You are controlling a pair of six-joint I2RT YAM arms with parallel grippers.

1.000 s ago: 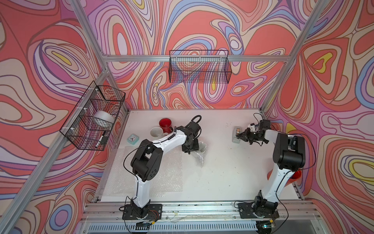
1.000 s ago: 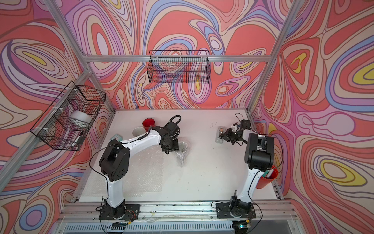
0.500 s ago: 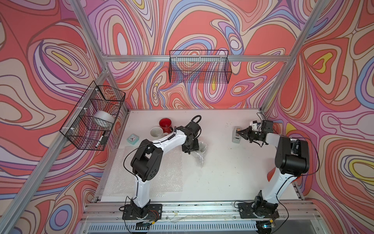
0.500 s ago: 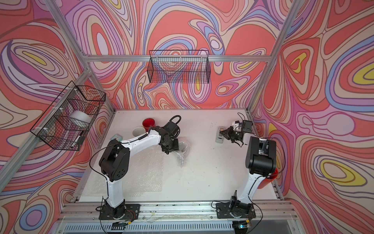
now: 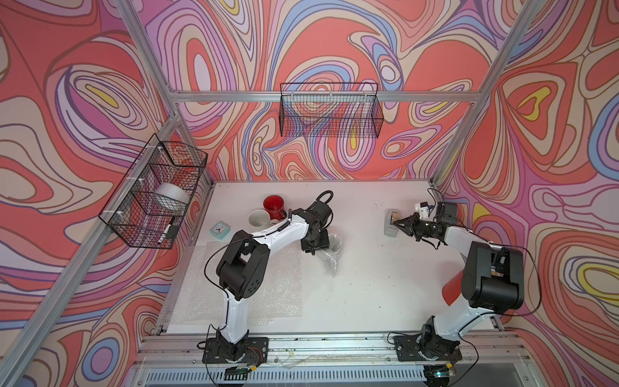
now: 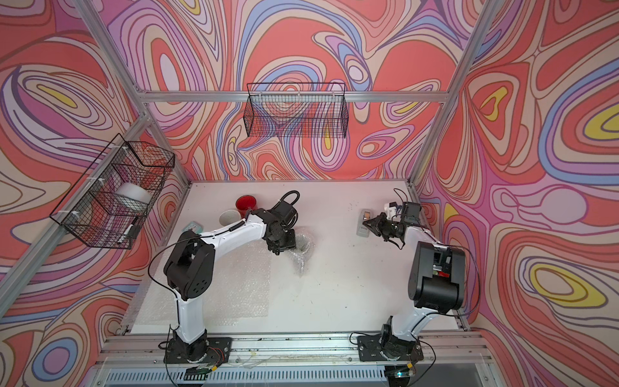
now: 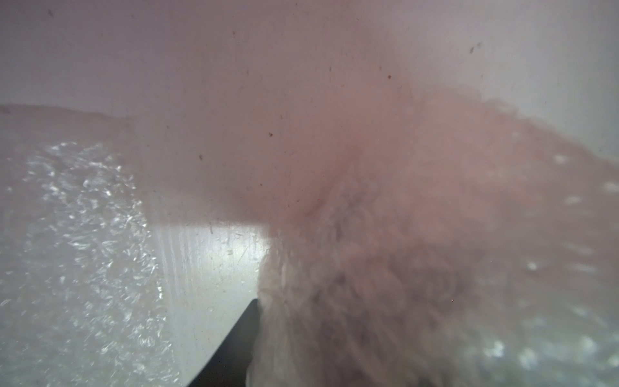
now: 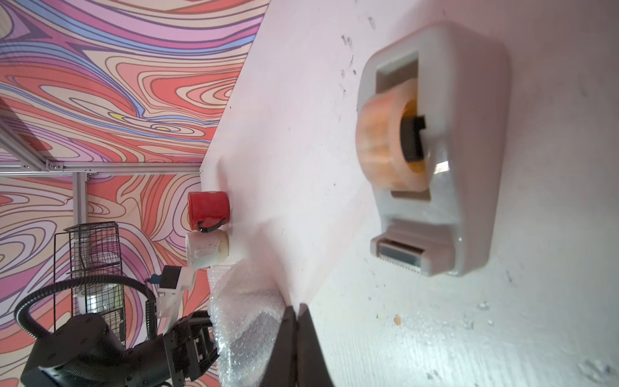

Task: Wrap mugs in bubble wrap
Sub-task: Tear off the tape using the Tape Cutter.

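White ceramic mug [image 5: 259, 217] sits just beside glossy red ceramic mug [image 5: 273, 204], at its eight o'clock; grey plastic tape dispenser [image 5: 390, 223] well apart, three o'clock.

A robot test lab, by the look. Boxed in by silver metal bars [image 5: 321, 97] and swirly pink-and-purple printed walls [image 5: 67, 100]. White-and-black left robot arm [image 5: 274, 232] and right robot arm [image 5: 459, 238] bolted to a grey metal rail [image 5: 335, 345] along the bottom.
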